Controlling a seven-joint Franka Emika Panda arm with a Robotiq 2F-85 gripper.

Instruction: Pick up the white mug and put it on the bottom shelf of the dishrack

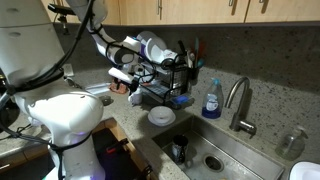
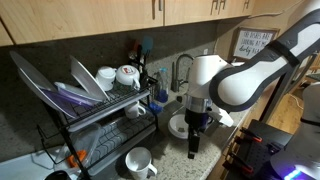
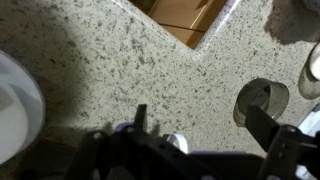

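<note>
The arm (image 2: 262,70) reached in with its thick white links bent at the elbow, and the wrist (image 2: 205,85) was turned straight down. The hand (image 2: 194,146) hung below it, pointing downward and gripping nothing. In the wrist view its two dark fingers (image 3: 268,130) stood spread well apart, with only bare space between them.

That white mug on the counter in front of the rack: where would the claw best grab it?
Probably from straight above, pinching the rim. The white mug stands upright on the counter, mouth up, and the dishrack stands close beside it, so a sideways approach looks cramped. One finger inside, one outside the wall, seems the safest hold.
</note>
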